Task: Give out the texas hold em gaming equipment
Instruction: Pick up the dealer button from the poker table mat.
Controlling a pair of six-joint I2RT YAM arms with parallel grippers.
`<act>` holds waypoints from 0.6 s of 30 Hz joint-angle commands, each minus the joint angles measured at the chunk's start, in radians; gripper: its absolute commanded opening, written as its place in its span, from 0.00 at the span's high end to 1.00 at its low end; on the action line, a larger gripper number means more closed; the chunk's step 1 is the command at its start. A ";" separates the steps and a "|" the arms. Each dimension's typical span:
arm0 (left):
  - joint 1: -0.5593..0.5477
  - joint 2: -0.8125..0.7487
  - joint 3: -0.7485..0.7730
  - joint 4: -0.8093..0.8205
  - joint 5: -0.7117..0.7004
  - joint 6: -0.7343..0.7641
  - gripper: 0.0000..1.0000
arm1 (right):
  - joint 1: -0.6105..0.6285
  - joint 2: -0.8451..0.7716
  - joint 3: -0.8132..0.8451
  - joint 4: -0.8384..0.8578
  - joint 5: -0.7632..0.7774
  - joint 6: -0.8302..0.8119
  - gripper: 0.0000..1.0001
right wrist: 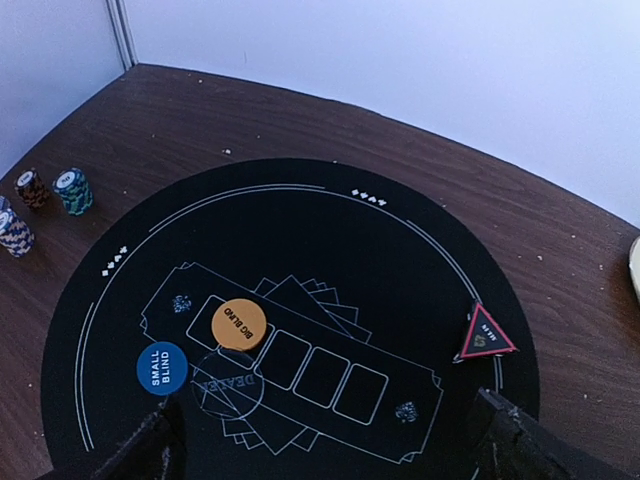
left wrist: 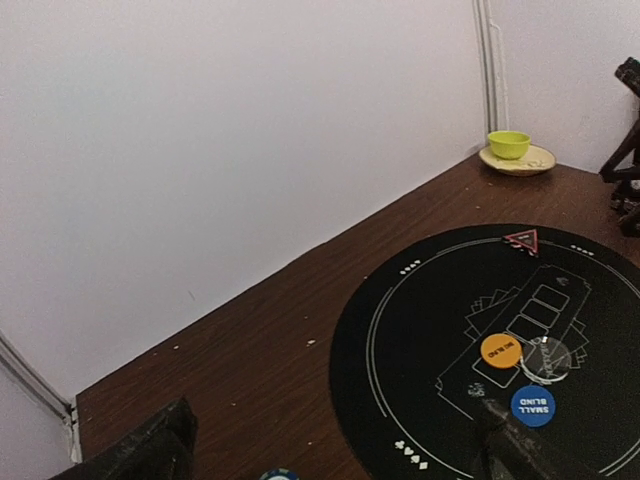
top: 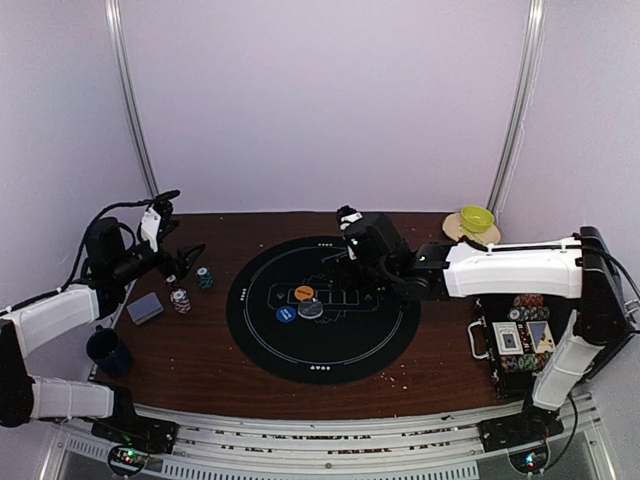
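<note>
Broadly, table (top: pixel 200 365): brown wood that carries everything, with both arms bolted at its near edge.
Mat (top: pixel 330 350): round and black, in the middle; its printed card boxes look like the targets for sharing things out.
Right claw (right wrist: pixel 335 445): spread wide and empty, hovering over the mat's far side, probably lined up for a marker.
Left claw (left wrist: pixel 330 455): spread wide and empty, raised over the table's left side and facing the mat.
Case (top: pixel 520 345): open at the right edge with chips and cards inside, seemingly the supply.
Mug (top: pixel 105 350): dark blue, near left, apart from the game.
Bowl (top: pixel 477 217): yellow-green, on a plate in the far right corner, out of the way.
Card deck (top: pixel 145 308): grey-blue back up, left of the mat, within the left arm's reach.
Chip stacks (right wrist: pixel 73 190): three short piles just left of the mat, likely one player's share.
Orange disc (right wrist: pixel 239 324): on a printed box.
Blue disc (right wrist: pixel 162 368): just beside it.
Clear disc (right wrist: pixel 228 385): beside them both, nearer the claw.
Red triangle (right wrist: pixel 486 337): flat at the mat's rim, well apart from the discs.
</note>
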 commanded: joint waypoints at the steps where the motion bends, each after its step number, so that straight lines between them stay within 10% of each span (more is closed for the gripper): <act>1: -0.080 0.004 0.014 -0.027 0.060 0.062 0.02 | 0.013 0.036 0.038 -0.045 0.028 0.053 0.00; 18: -0.529 0.399 0.308 -0.326 -0.152 0.138 0.02 | -0.037 -0.270 -0.341 -0.034 0.202 0.151 0.00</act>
